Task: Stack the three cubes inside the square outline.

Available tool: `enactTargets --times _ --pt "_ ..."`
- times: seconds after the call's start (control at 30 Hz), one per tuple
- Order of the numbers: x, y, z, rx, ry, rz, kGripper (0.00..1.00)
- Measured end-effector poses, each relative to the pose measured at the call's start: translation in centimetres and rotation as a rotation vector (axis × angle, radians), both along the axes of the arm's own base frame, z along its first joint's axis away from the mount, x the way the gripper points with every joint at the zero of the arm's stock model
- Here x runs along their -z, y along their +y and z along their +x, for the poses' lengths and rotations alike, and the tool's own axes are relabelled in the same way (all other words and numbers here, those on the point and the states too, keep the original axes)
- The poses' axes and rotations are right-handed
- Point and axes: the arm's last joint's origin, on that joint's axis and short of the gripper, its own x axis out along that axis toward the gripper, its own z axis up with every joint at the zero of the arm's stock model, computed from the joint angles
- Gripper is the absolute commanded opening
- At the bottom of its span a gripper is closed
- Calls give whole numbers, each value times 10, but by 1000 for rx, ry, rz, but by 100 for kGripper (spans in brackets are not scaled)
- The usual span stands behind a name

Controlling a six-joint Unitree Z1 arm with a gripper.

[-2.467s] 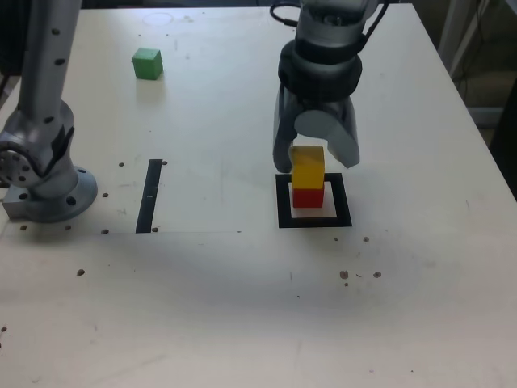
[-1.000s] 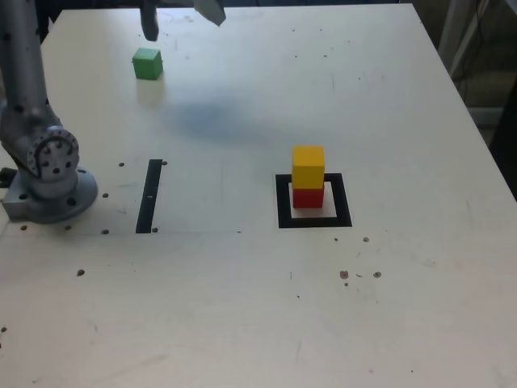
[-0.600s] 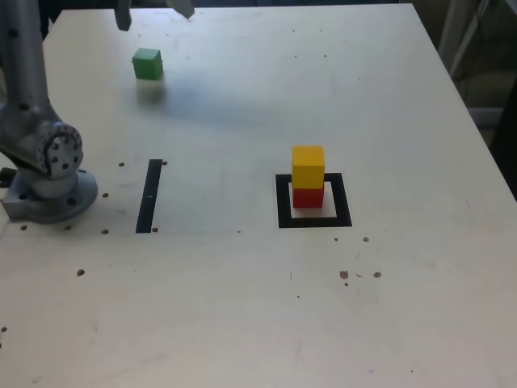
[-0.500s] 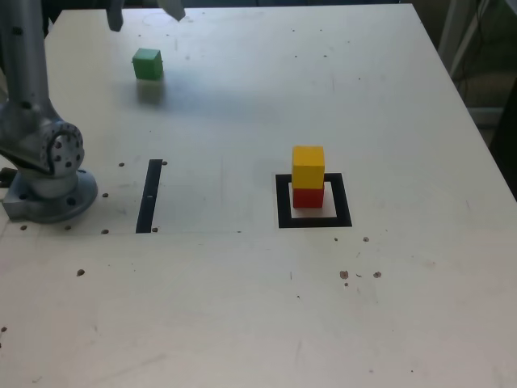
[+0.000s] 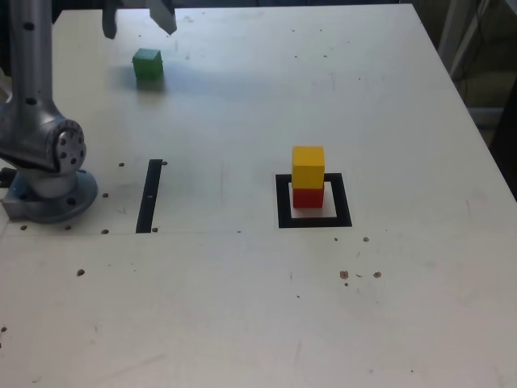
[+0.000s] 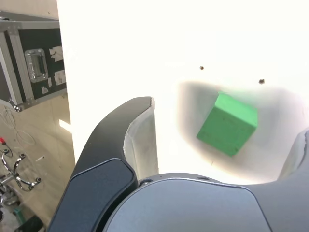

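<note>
Jaws apart and empty, gripper (image 5: 136, 20) poised above the green cube (image 5: 147, 63), which sits alone on the tabletop (image 5: 242, 307) near the far corner at the exterior view's left. Yellow cube (image 5: 308, 166) sits on red cube (image 5: 307, 196) inside the square outline (image 5: 283, 202). Step in hand: approach for the third pick. Next move likely calls for descending to straddle the green cube, squaring to its faces.

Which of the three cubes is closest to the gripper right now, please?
The green cube, alone near the table's far corner on the exterior view's left. The open gripper hangs just above it, while the yellow cube sits atop the red cube in the square outline.
</note>
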Motion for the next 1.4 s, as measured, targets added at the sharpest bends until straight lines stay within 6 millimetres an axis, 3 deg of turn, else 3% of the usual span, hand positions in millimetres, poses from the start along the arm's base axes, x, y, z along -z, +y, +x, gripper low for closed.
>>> enactTargets --times 1.07,1.2,1.4 --pt "47 9 -2 38 -48 -121 87" --pt "53 9 -1 38 -63 -120 81" --pt "58 10 0 10 -89 -86 52"
